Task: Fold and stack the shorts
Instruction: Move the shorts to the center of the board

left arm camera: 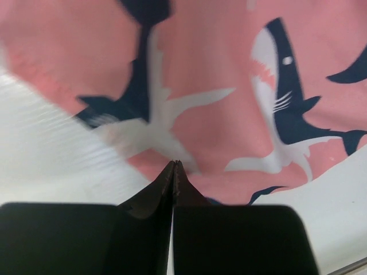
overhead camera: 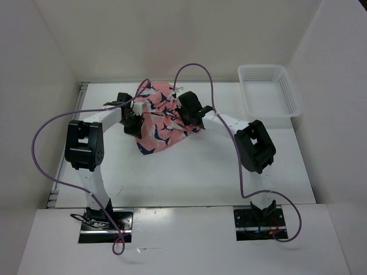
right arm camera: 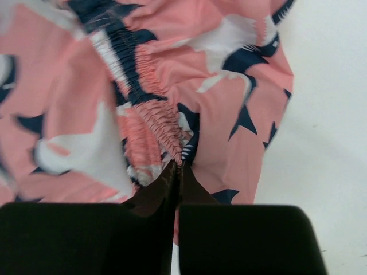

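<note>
The salmon-pink shorts (overhead camera: 161, 125) with their navy and white print lie bunched at the middle back of the table, between my two grippers. My left gripper (overhead camera: 136, 119) is at their left edge. In the left wrist view its jaws (left arm camera: 175, 165) are pressed together right at the hem of the shorts (left arm camera: 218, 114). My right gripper (overhead camera: 184, 117) sits on their right side. In the right wrist view its jaws (right arm camera: 180, 163) are shut on the gathered elastic waistband of the shorts (right arm camera: 69, 114), which puckers at the tips.
A white plastic mesh basket (overhead camera: 261, 67) stands at the back right corner of the white table (overhead camera: 189, 172). White walls enclose the table on the left, back and right. Purple cables loop over both arms.
</note>
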